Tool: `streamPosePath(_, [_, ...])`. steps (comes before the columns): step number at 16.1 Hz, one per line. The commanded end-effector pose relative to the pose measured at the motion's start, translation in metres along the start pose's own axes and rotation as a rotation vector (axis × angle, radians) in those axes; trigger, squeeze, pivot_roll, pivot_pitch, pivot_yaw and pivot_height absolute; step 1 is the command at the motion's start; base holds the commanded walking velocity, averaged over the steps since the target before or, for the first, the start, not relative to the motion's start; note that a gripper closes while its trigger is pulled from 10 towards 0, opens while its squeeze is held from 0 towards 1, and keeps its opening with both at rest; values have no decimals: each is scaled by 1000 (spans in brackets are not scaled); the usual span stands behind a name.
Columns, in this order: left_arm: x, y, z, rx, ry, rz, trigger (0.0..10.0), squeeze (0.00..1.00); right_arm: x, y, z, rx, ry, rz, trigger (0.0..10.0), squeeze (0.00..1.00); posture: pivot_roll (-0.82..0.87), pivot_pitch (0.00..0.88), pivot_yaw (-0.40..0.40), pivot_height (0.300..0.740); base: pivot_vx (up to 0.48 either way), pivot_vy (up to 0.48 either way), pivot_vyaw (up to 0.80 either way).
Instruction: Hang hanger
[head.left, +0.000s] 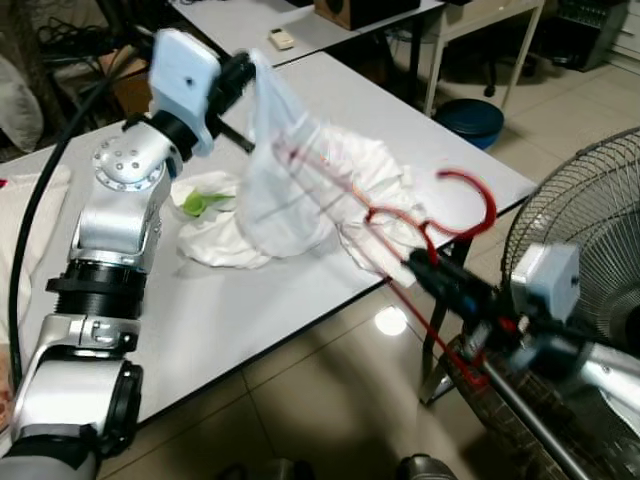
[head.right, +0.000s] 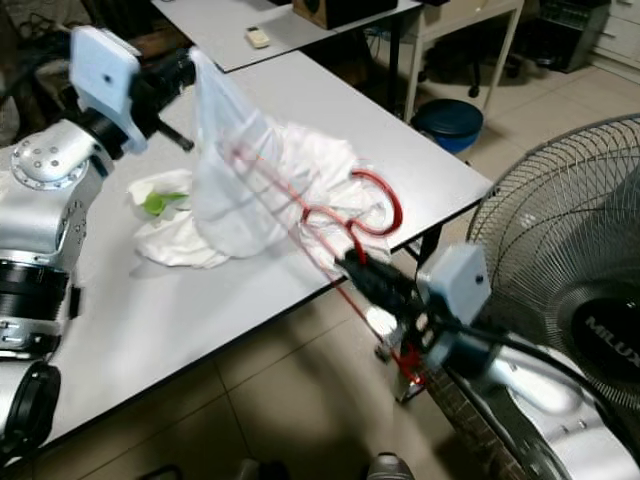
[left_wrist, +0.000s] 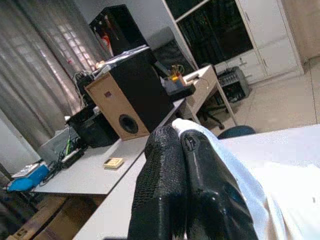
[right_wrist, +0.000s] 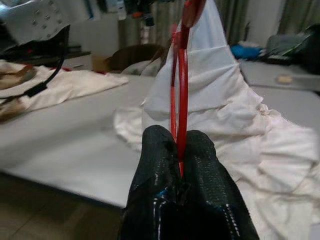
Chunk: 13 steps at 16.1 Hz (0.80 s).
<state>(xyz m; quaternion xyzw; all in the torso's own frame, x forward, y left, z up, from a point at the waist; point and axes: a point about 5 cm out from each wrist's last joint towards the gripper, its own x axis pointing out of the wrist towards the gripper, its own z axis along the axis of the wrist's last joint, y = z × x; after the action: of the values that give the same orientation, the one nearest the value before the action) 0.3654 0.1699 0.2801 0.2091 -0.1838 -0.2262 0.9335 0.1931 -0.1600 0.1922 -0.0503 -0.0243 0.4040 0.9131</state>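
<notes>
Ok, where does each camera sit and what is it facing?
Left eye, right eye: head, looking down at the white table; both arms show.
Left wrist: along the left claw, shut on the white garment, toward a speaker.
Right wrist: along the right claw, shut on the red hanger.
All share the garment.

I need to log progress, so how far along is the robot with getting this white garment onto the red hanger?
Done: the right gripper is shut on the red hanger, still outside the white garment. In hand: the left gripper pinches the garment up off the table. Left: seating the garment on the hanger and hanging it up.
</notes>
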Motion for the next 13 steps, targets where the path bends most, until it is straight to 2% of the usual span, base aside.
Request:
streamPosePath(1, [0, 2, 3, 20, 4, -18, 0, 0, -3, 6, -3, 6, 48, 42, 10000, 0, -189, 52, 177, 740, 0, 0, 0])
streamPosePath(3, [1, -4, 5, 15, 2, -64, 0, 0, -5, 5, -18, 5, 161, 41, 10000, 0, -191, 41, 190, 740, 0, 0, 0])
streamPosePath(4, [0, -11, 9, 6, -7, -131, 0, 0, -1, -5, -27, -9, 225, -22, 10000, 0, -192, 38, 198, 740, 0, 0, 0])
streamPosePath(6, [-2, -18, 11, 2, -8, -202, 0, 0, 5, -15, -29, -15, 230, -60, 10000, 0, -204, 33, 221, 740, 0, 0, 0])
streamPosePath(8, [-7, -22, 8, 35, 31, -258, 0, 0, 11, -37, -29, -103, 234, -172, 10000, 0, -205, 25, 224, 740, 0, 0, 0])
streamPosePath(11, [-17, -9, -5, 129, 128, -231, 0, 0, 0, -74, -7, -192, 127, -394, 10000, 0, -204, 23, 226, 740, 0, 0, 0])
streamPosePath(13, [-30, 12, -20, 208, 246, -149, 0, 0, -8, -87, 10, -215, 46, -446, 10000, 0, -207, 21, 229, 740, 0, 0, 0])
